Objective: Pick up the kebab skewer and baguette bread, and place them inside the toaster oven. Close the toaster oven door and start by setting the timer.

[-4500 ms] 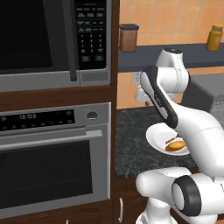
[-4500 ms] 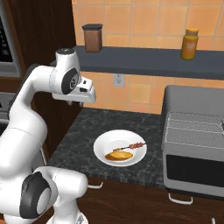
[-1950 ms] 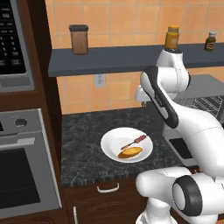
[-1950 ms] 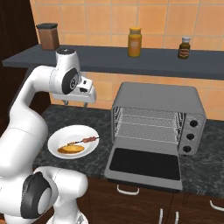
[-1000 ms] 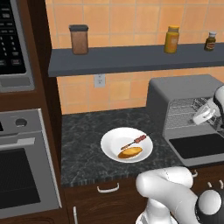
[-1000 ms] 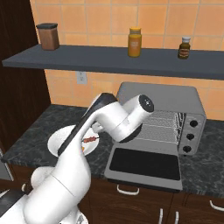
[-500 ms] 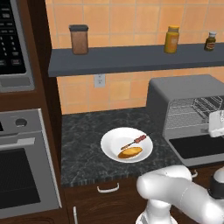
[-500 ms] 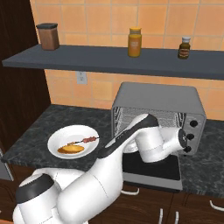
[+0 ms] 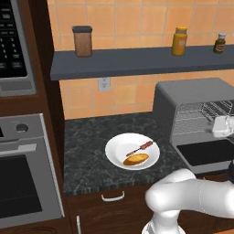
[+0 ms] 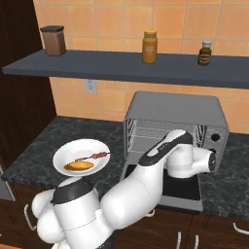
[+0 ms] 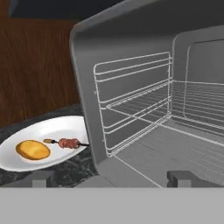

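The kebab skewer [image 9: 140, 147] [image 10: 95, 156] [image 11: 68, 142] and the golden baguette bread [image 9: 135, 159] [image 10: 79, 166] [image 11: 32, 149] lie side by side on a white plate [image 9: 115, 148] [image 10: 65, 154] [image 11: 52, 128]. Right of the plate stands the grey toaster oven [image 9: 183, 96] [image 10: 175, 109] [image 11: 131, 39], its wire rack [image 11: 144, 105] bare. The toaster oven door [image 9: 205, 151] [image 10: 187, 190] hangs open and flat. My gripper [image 11: 113, 178] hovers open and empty in front of the oven's mouth, above the door, facing the oven's left wall and the plate beyond.
A dark shelf [image 9: 137, 61] [image 10: 121, 65] above the counter carries a brown jar [image 9: 82, 41] and two bottles [image 10: 150, 46]. A built-in steel oven [image 9: 23, 178] and a black microwave [image 9: 13, 41] stand at the left. My arm [image 10: 146, 175] crosses the oven door.
My arm has swung from beside the plate across to the right, in front of the toaster oven. Plate, skewer and bread have stayed put; the jaws have stayed wide.
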Motion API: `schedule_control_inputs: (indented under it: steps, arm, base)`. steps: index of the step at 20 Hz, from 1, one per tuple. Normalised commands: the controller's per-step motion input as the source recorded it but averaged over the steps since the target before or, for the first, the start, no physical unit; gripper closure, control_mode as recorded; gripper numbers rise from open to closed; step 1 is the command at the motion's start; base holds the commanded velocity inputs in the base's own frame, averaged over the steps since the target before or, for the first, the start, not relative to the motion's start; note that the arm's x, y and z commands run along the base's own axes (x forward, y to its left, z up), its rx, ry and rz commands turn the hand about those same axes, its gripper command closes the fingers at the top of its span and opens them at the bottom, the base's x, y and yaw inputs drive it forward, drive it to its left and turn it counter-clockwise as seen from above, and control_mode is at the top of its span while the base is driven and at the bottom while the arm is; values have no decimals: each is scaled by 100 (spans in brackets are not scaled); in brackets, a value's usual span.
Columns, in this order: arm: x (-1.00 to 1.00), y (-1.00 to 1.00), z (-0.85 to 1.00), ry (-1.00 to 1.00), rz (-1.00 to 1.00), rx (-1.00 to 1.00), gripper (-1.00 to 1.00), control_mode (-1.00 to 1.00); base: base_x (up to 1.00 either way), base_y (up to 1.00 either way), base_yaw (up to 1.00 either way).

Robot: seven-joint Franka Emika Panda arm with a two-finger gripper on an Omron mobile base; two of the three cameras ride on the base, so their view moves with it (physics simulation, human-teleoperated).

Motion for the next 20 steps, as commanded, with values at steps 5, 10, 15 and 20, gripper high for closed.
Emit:
schedule_control_inputs:
  steps: [5,10,15,20]
  arm:
    - [26,-5,-39,-3,-19,0,-100,-100]
    - [29,-4,-18,0,-11,0,-100,-100]
    - [39,0,-19,-1,-5,0,-100,-100]
    - [26,2,-15,0,-3,0,-100,-100]
  base:
    - [0,0,0]
    - [0,0,0]
    - [0,0,0]
    - [0,0,0]
